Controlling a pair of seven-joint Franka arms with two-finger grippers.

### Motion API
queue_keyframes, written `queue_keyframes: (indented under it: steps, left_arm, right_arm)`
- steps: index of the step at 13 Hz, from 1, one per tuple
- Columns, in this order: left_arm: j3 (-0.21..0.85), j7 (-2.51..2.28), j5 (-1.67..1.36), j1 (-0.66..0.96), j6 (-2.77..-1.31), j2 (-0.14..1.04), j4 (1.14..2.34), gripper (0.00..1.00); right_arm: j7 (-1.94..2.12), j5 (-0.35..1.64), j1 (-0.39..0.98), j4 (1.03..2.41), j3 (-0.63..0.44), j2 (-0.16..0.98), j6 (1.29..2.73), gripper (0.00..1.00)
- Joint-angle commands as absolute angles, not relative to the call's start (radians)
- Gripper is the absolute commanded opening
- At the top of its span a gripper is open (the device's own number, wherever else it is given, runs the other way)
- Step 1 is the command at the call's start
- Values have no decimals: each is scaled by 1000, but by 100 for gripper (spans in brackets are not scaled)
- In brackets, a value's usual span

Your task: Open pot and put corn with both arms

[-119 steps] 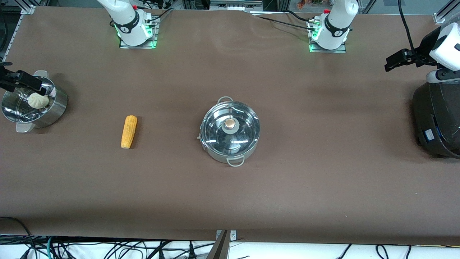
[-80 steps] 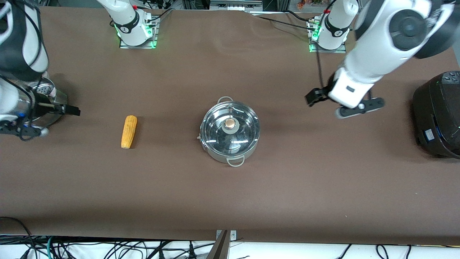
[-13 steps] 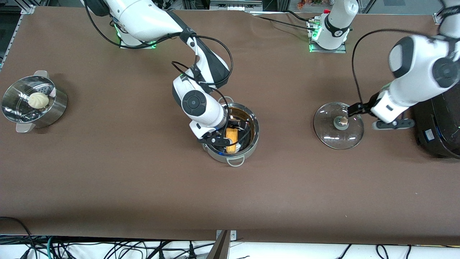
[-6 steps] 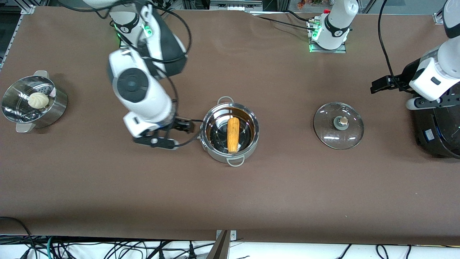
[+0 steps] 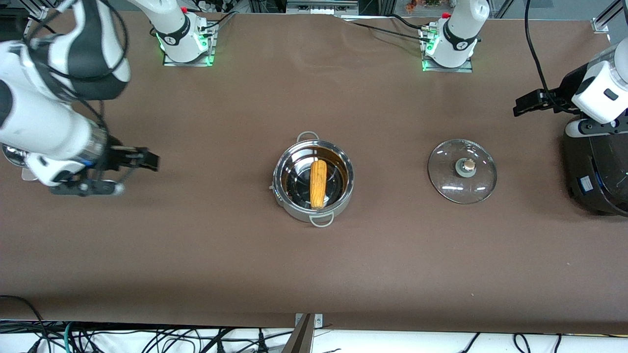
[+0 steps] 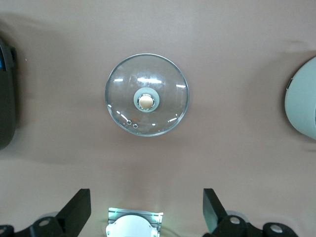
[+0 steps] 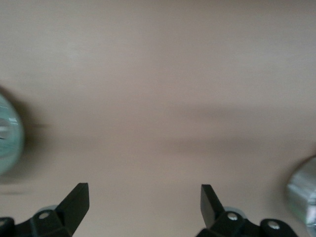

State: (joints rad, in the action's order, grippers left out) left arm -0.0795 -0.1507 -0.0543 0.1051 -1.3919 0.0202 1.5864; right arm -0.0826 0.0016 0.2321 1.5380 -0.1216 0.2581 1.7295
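**Corn is in the pot: pull both arms clear**

You look almost done. The pot (image 5: 314, 180) sits in the middle of the worktop (image 5: 314, 264) with no lid, and the corn (image 5: 318, 184) lies inside it. What I think is left is to park the arms, so lift them up and away, and do not swing low over the pot.

Your right gripper (image 5: 145, 160) hangs over bare worktop toward the right arm's end, with its jaws apart and nothing in them. Your left gripper (image 5: 524, 105) hangs near the black cooker (image 5: 596, 171), also with its jaws apart and empty. Watch that cooker as you move.

The pot is round and shiny, with thin wire loop handles. The corn is yellow-orange and slim. The glass lid (image 5: 461, 170) lies flat on the worktop, knob up, well apart from the pot, toward the left arm's end.
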Motion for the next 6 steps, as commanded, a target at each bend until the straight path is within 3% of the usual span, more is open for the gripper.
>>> queue_keyframes:
  steps: [1,4,6]
  left_arm:
    - [-63,-161,-34,95,-1321,23,1514,100]
    - [-64,-158,-34,95,-1313,23,1502,100]
    - [-71,-146,-34,89,-1310,12,1503,100]
  right_arm:
    - [-55,-66,83,1785,24,68,1863,100]
    - [-43,-66,22,1802,64,-26,1820,100]
    - [-41,-52,20,1792,16,-66,1737,100]
